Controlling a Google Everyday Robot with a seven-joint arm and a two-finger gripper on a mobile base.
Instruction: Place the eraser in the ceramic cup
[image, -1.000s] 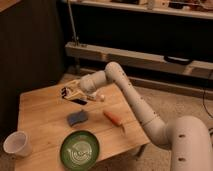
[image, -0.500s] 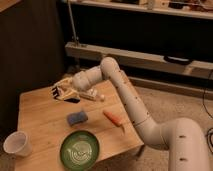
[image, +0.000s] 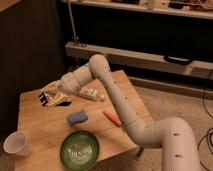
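Note:
My gripper (image: 48, 96) is above the back left part of the wooden table (image: 45, 125), at the end of the white arm reaching in from the right. It is shut on the eraser (image: 44, 99), a small dark block with a pale label, held well above the table with its shadow beneath. The ceramic cup (image: 17, 144), plain white, stands upright at the table's front left corner, well in front of and left of the gripper.
A green bowl with pale swirls (image: 80, 149) sits at the front edge. A blue-grey spongy pad (image: 77, 117) lies mid-table, a white oblong packet (image: 90, 93) behind it, an orange stick (image: 112, 118) to the right. A dark wall and shelves stand behind.
The gripper has moved left across the back of the table, carrying the eraser with it. The cup, bowl and pad have not moved.

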